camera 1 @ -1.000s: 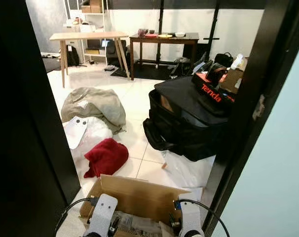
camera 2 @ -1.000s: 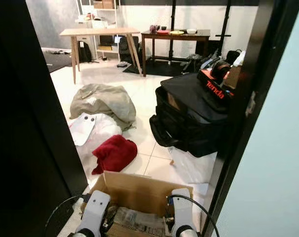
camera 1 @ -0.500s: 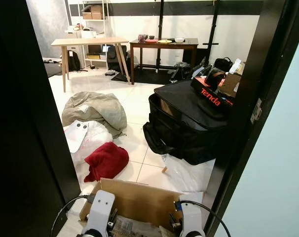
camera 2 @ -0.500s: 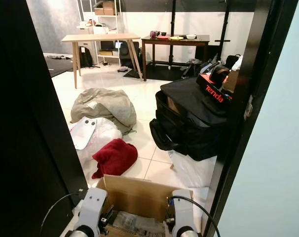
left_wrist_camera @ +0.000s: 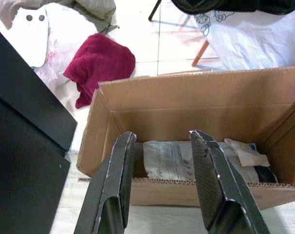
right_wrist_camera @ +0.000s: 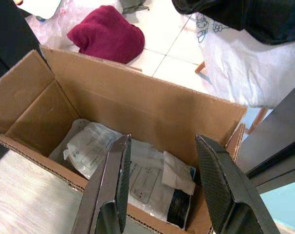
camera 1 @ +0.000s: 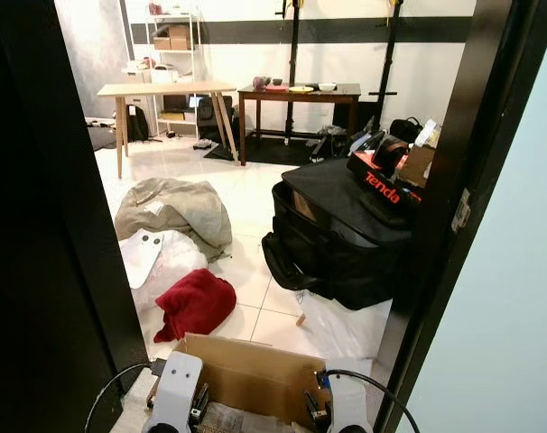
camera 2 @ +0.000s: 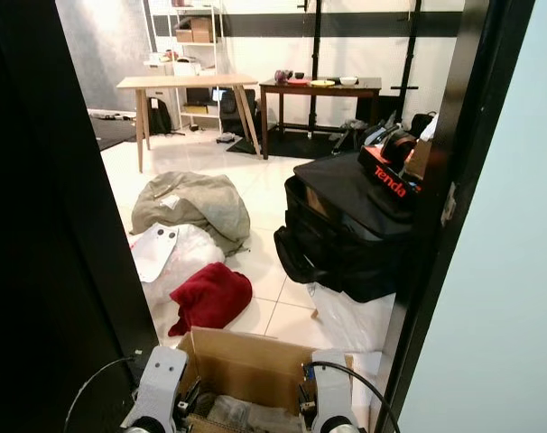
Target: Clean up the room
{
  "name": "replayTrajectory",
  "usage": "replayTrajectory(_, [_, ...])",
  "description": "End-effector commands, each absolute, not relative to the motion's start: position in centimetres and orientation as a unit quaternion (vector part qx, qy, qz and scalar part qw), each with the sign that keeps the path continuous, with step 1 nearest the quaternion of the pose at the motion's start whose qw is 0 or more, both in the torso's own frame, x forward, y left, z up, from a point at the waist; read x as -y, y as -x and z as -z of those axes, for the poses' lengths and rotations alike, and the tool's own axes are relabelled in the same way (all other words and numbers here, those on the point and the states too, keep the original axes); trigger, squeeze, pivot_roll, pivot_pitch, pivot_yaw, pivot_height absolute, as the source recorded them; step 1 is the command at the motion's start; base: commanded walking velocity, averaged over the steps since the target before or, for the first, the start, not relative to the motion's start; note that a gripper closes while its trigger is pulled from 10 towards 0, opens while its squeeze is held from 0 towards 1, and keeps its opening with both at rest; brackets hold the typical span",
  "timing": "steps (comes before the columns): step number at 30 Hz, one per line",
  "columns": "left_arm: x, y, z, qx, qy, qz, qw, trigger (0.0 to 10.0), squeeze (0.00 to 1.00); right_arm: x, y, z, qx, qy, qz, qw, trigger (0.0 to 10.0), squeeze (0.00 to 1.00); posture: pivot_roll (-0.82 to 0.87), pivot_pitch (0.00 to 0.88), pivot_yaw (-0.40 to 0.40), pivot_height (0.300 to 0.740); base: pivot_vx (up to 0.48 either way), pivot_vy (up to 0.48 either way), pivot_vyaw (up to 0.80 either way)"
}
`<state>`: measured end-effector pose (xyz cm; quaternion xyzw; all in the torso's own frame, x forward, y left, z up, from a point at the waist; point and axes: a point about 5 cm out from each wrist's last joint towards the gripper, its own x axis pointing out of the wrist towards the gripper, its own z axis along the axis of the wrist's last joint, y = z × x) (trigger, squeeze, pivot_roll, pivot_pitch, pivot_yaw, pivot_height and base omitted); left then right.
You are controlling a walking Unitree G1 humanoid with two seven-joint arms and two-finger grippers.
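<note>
At the bottom edge of the left eye view, an open cardboard box (camera 1: 255, 379) is seen on the floor, flanked by the left arm (camera 1: 176, 392) and the right arm (camera 1: 346, 406). Beyond the box, a red cloth (camera 1: 197, 302) lies on the white tiles, touching a white plastic bag (camera 1: 170, 262). A grey-green garment (camera 1: 176, 206) is heaped behind the bag. A large black bag (camera 1: 332, 234) stands to the right, with an orange-lettered black box (camera 1: 382, 185) resting on top. A white printed sheet (camera 1: 341, 320) is spread on the floor in front of the black bag. A light wooden table (camera 1: 165, 90) and a dark table (camera 1: 296, 92) stand at the far wall. A dark door frame (camera 1: 454, 207) borders the scene on the right.

From the right eye view, the same arrangement is shown, with the red cloth just beyond the box's far flap.

Along the left wrist view, the left gripper (left_wrist_camera: 164, 161) is held with its fingers spread apart and nothing between them, positioned over the near wall of the box. Packaged papers (left_wrist_camera: 169, 158) lie inside the box.

Along the right wrist view, the right gripper (right_wrist_camera: 162, 165) is likewise spread and empty above the box interior, where white plastic-wrapped packets (right_wrist_camera: 138, 173) are seen
</note>
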<state>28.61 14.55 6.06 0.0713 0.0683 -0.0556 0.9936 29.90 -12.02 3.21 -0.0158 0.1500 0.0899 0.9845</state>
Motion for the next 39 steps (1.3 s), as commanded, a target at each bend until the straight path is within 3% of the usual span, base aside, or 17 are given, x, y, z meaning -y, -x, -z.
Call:
replayTrajectory(1, [-14.9, -28.4, -5.9, -0.071, -0.066, 0.049, 0.994, 10.0, 0.00, 11.9, -29.7, -3.1, -0.156, 0.012, -0.092, 0.983, 10.0, 0.00, 0.03, 0.080, -0.001, 0.672, 0.000, 0.000, 0.00])
replayTrajectory(24, [-14.8, -28.5, -6.1, -0.069, -0.072, 0.058, 0.993, 10.0, 0.00, 12.0, -29.6, -3.3, -0.157, 0.013, -0.089, 0.983, 10.0, 0.00, 0.03, 0.077, 0.004, 0.737, 0.000, 0.000, 0.00])
replayTrajectory(39, [-14.3, -28.6, -5.4, -0.084, -0.070, 0.069, 0.992, 10.0, 0.00, 12.8, -29.0, -2.2, -0.184, 0.029, -0.071, 0.980, 10.0, 0.00, 0.03, 0.077, 0.012, 0.740, 0.000, 0.000, 0.00])
